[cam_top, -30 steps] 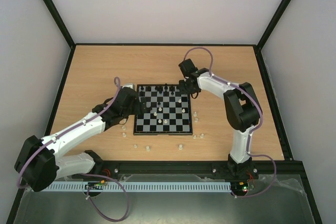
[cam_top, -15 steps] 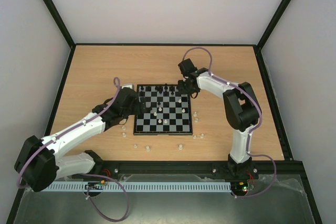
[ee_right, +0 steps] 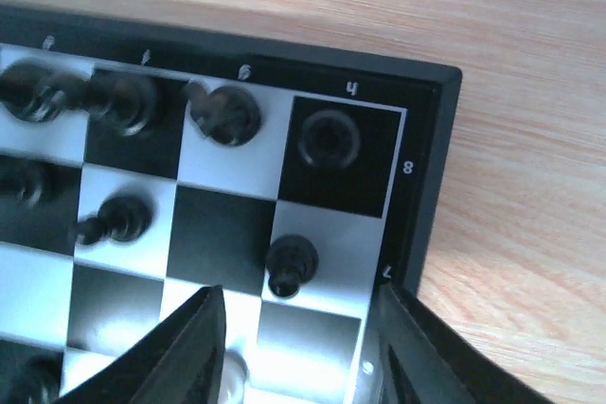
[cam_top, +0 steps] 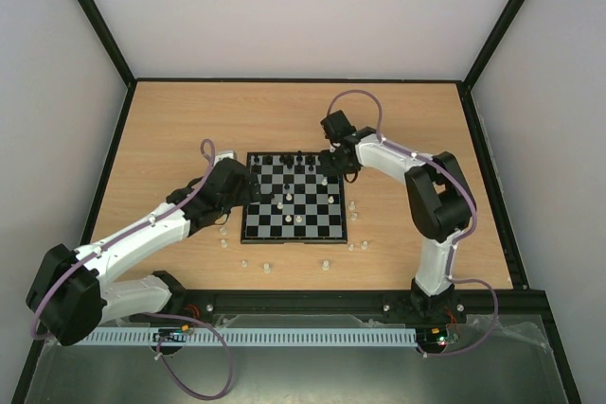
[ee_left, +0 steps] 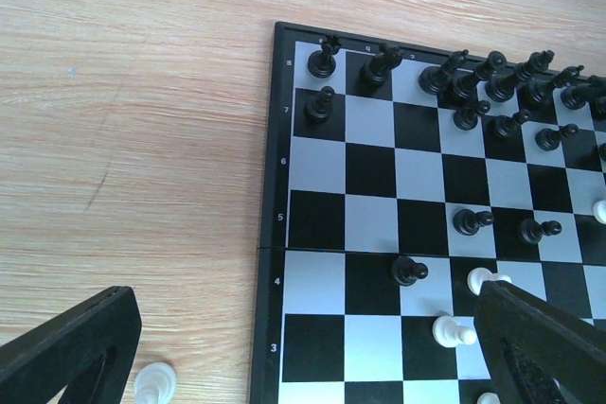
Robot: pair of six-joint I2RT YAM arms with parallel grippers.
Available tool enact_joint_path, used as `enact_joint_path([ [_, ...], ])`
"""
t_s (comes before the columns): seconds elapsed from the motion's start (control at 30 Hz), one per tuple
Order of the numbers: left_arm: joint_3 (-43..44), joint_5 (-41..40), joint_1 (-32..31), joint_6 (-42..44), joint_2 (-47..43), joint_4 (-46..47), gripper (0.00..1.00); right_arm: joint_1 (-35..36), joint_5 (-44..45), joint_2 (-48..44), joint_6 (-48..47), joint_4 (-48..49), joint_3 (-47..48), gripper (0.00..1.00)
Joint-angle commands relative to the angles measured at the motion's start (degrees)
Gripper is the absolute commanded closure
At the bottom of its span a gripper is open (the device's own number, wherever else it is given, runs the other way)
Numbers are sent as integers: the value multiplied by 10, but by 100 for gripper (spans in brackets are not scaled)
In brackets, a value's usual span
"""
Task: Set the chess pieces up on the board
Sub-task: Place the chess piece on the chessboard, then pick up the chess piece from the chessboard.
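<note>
Board (cam_top: 291, 237) mid-table, partly set.
Black pieces (ee_left: 322, 63) crowded along far ranks; white pieces (ee_left: 454, 331) scattered on board and table (cam_top: 170, 130). Left gripper (ee_left: 303, 328) and right gripper (ee_right: 301, 328) spread open, holding nothing.

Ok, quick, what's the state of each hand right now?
Left hand: open, holding nothing.
Right hand: open, nothing gripped.
</note>
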Motion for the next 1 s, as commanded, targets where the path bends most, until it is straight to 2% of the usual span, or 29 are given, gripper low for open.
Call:
enact_joint_path([
  [0.0, -7, -21, 4, -25, 1, -13, 1, 3, -6, -67, -1, -8, -24, 46],
  [0.03, -8, -15, 4, -24, 1, -12, 1, 3, -8, -80, 0, -6, -31, 36],
  [0.07, -8, -4, 4, -20, 4, -11, 1, 3, -13, -94, 1, -3, -40, 21],
  [0.1, -6, 6, 3, -14, 8, -11, 1, 3, -20, -109, 2, 1, -53, 2],
  [0.37, 22, 21, -43, 7, 81, 2, 2, 3, -44, -250, 12, 28, -149, 1],
  [0.43, 31, 28, -47, 10, 112, 7, 7, 3, -40, -269, 11, 26, -159, 1],
  [0.6, 61, 54, -48, 25, 181, 31, 38, 3, -41, -287, 8, 33, -170, 3],
  [0.67, 75, 61, -48, 33, 206, 36, 47, 2, -42, -286, 8, 35, -172, 5],
  [0.97, 135, 72, -48, 55, 285, 32, 64, 3, -46, -284, 7, 40, -176, 7],
])
